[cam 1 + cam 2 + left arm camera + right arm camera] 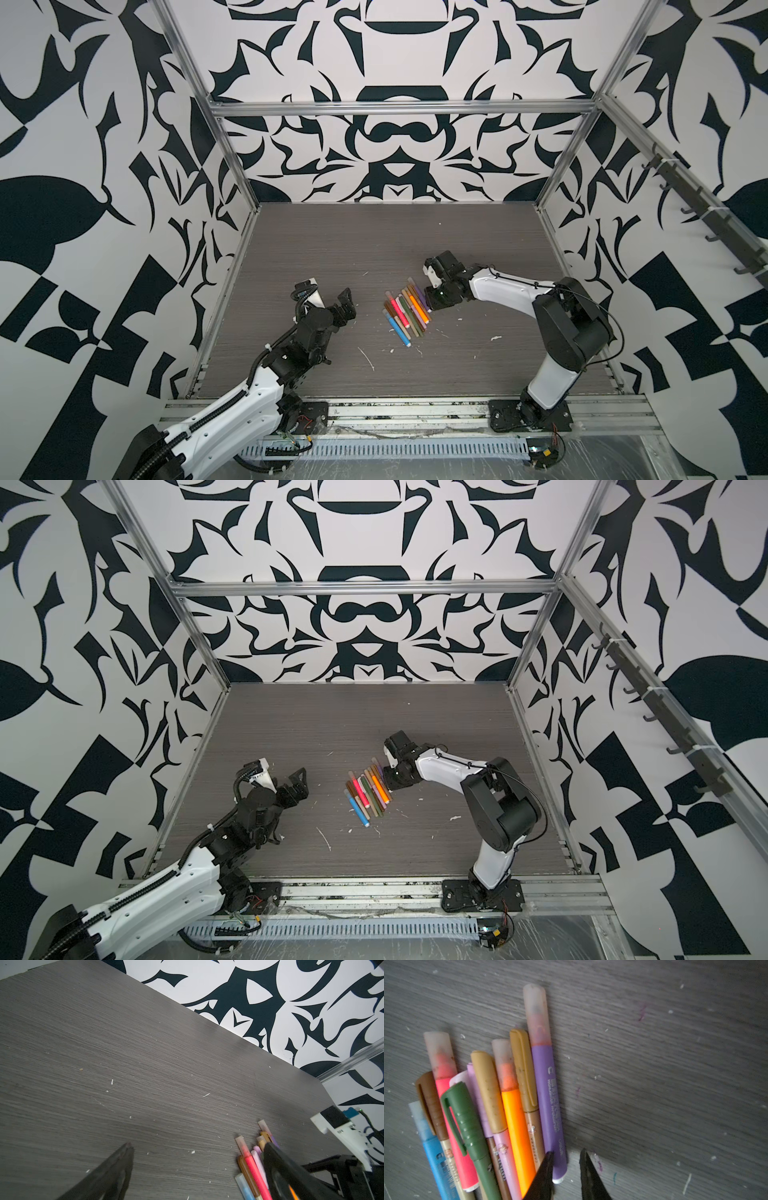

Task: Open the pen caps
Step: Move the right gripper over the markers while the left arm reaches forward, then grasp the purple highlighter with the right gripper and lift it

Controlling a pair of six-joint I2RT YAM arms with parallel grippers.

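Nothing opened yet: all visible pen caps seated on the pens, bunched on the table. Narrowly apart, unclamped: right gripper astride purple pen tail. Spread wide, well clear: left gripper.

Both arms reach in from the near edge in both top views. The left arm, white-shelled with black joints, stretches low and forward across the tabletop. At its end the left tool is raised, its black fingers spread wide with nothing between them. The right arm rises steeply from its base, folds at a bulky black elbow and sends its white forearm toward the middle. The right tool points downward. In the right wrist view its tapered fingertips stand a narrow gap apart, closed on nothing.
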